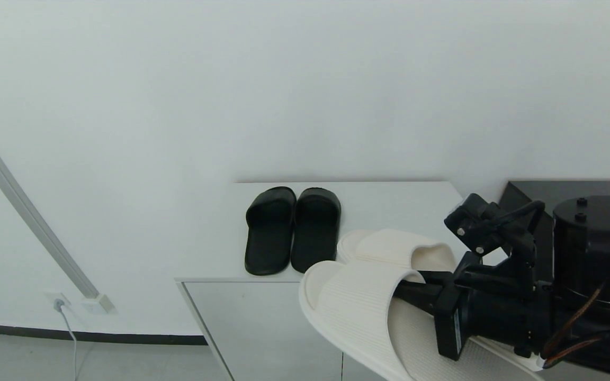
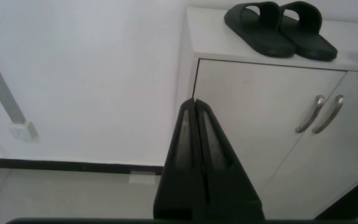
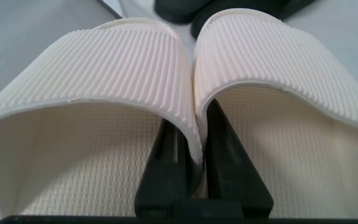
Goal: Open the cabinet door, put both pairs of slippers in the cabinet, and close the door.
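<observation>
While the white cabinet stands with both doors shut, the white slippers hang in the air over its top's front edge, their adjoining straps pinched together between the right gripper's jaws. Just beside them, the black slippers lie paired on the top. The left gripper, jaws closed on nothing, hovers before the left door, apart from the handles.

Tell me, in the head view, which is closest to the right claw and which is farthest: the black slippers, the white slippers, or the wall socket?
1. white slippers: clamped in the right claw.
2. black slippers: on the cabinet top, further left.
3. wall socket: low on the wall, far left.
</observation>
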### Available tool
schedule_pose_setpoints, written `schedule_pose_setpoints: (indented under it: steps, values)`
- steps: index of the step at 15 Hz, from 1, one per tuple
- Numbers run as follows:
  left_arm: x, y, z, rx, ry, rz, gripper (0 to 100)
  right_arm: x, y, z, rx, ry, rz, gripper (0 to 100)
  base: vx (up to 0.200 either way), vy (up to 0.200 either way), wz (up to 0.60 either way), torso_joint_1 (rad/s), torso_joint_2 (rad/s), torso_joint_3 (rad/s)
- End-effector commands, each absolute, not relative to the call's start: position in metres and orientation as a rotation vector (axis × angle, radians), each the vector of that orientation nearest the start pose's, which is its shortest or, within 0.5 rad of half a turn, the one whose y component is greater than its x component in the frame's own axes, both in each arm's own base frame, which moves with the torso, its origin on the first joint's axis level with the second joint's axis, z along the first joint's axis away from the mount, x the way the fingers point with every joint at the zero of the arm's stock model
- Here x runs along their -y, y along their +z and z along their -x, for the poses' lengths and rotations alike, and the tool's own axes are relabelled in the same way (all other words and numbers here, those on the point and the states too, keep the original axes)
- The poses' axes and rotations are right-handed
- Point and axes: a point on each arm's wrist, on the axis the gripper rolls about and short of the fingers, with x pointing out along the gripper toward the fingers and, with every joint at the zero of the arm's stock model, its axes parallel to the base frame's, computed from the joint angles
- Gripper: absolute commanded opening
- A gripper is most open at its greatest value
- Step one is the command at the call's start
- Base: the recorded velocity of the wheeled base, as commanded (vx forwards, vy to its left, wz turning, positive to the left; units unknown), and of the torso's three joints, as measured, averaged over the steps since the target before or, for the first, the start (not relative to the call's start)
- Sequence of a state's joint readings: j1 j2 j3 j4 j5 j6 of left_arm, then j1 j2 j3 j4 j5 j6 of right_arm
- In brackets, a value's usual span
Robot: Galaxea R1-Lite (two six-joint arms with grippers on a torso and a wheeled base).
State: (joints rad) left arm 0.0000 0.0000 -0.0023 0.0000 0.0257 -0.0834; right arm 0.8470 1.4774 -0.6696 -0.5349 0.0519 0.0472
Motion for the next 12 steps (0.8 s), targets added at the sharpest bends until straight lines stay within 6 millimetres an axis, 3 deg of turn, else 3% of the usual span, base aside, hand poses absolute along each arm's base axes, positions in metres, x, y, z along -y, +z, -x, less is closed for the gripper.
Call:
schedule_pose_setpoints:
  steps: [1,4,12]
  values:
    - [-0.0006,0.0764,0.0229,0.003,0.026,0.084,0,-0.1865,0.1943,-0.1629,-0.290,0.886,0.069,0,-0.200,0.000,0.00,0.012,0.00,0.002]
    - [-0.0006,0.0763,0.0230,0.004,0.026,0.084,0,-0.1858,0.1898,-0.1622,-0.302,0.890,0.077,0,-0.200,0.000,0.00,-0.010,0.00,-0.001]
    - [-0.0006,0.0764,0.0229,0.003,0.026,0.084,0,-0.1856,0.1878,-0.1619,-0.309,0.890,0.082,0,0.000,0.000,0.00,0.000,0.00,0.000]
